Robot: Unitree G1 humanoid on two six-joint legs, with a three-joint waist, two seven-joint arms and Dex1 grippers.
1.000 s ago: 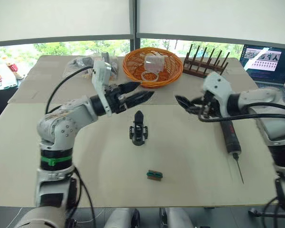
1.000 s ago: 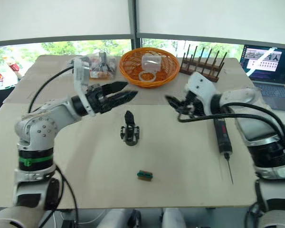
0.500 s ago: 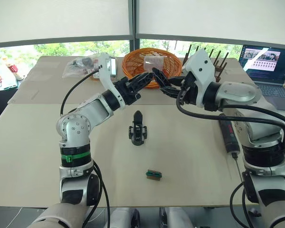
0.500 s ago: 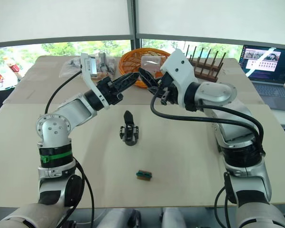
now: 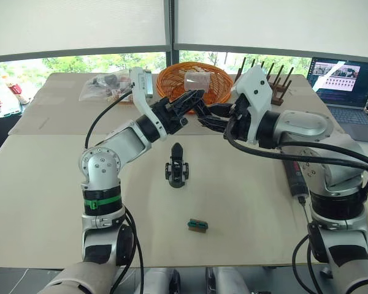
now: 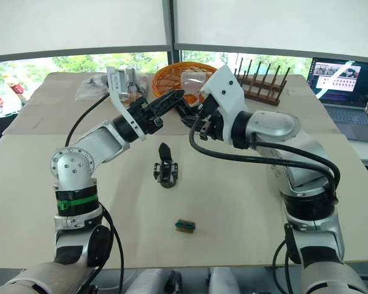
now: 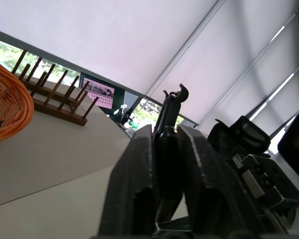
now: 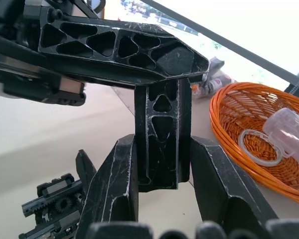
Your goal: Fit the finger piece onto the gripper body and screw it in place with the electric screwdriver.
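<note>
Meeting mid-air, left gripper (image 5: 193, 98) clamping finger piece (image 8: 162, 134), right gripper (image 8: 164, 164) astride.

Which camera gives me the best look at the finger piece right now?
The right wrist view: the finger piece stands upright between the right gripper's fingers. The left wrist view shows only its narrow edge; the eye views hide it among the grippers.

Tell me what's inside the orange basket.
The orange basket holds a clear plastic cup on its side and a whitish ring. In the head views the grippers cover its near part.
</note>
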